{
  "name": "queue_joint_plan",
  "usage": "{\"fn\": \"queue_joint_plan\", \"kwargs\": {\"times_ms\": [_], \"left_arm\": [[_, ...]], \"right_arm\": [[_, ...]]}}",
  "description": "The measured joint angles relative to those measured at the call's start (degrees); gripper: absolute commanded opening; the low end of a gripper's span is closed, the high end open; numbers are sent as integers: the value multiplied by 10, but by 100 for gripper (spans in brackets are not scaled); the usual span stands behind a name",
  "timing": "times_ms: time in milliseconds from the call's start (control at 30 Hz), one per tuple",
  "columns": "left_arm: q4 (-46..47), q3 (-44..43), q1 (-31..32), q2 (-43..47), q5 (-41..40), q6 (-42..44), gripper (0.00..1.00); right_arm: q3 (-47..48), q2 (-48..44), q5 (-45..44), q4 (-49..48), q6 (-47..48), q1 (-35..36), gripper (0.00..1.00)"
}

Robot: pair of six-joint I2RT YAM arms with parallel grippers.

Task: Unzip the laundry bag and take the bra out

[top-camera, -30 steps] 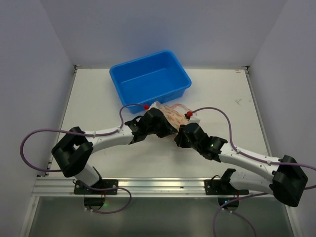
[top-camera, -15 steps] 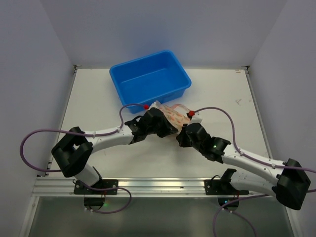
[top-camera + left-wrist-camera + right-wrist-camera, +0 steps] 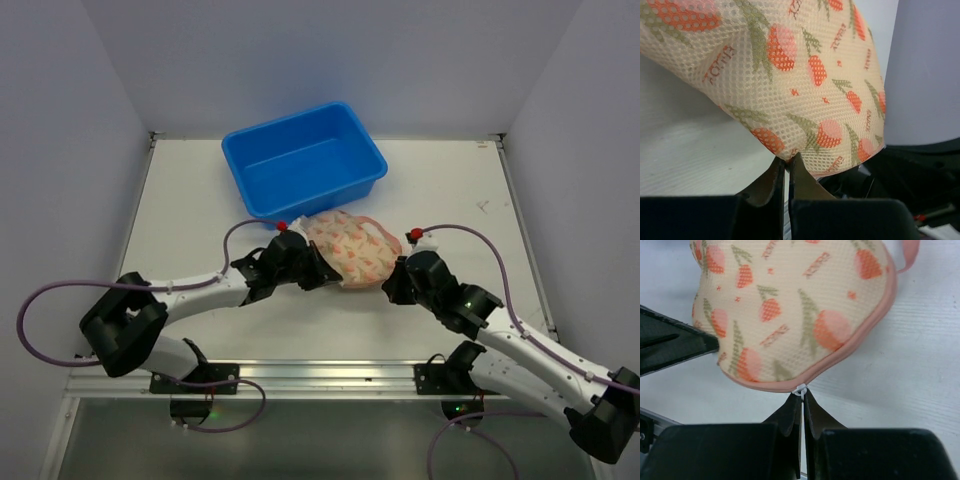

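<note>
Laundry bag (image 3: 350,252) zipped shut near the blue bin (image 3: 300,165), contents hidden; left claw (image 3: 786,167) pinches its edge, right claw (image 3: 802,396) nips the zipper pull (image 3: 801,389).

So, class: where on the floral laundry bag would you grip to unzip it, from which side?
The white zip pull on the pink edging of the laundry bag, from its near right. It juts clear of the rim, so a hand can pinch it; the right hand is shut on it.

The laundry bag (image 3: 790,75) runs off view (top and left edges).
</note>
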State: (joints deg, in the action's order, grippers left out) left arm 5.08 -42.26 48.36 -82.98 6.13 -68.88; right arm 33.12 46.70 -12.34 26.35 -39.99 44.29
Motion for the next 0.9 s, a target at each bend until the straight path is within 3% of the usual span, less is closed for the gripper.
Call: {"fn": "queue_joint_plan", "kwargs": {"times_ms": [267, 400, 433, 500, 533, 567, 600, 633, 767, 900], "left_arm": [[17, 141, -82, 100, 69, 132, 1], [2, 123, -90, 64, 85, 210, 13], [-6, 108, -91, 46, 87, 225, 17], [-21, 75, -94, 13, 87, 250, 41], [-30, 57, -96, 0, 87, 254, 56], [-34, 42, -97, -7, 86, 259, 87], [-40, 30, -98, -9, 82, 261, 96], [-44, 21, -100, -6, 78, 258, 100], [-78, 18, -108, 44, 37, 231, 100], [-128, 67, -115, 166, -12, 180, 100]], "right_arm": [[-7, -19, 86, 24, 45, -20, 0], [5, 37, 139, 23, 66, -2, 0], [11, 53, 148, 22, 68, 9, 0], [28, 85, 164, 17, 69, 34, 0], [35, 98, 170, 12, 69, 44, 0], [40, 109, 177, 6, 67, 52, 0], [46, 119, 181, 0, 64, 60, 0], [50, 127, 185, -7, 62, 65, 0], [68, 173, 197, -38, 45, 77, 0], [78, 226, 196, -78, 24, 83, 0]]}}
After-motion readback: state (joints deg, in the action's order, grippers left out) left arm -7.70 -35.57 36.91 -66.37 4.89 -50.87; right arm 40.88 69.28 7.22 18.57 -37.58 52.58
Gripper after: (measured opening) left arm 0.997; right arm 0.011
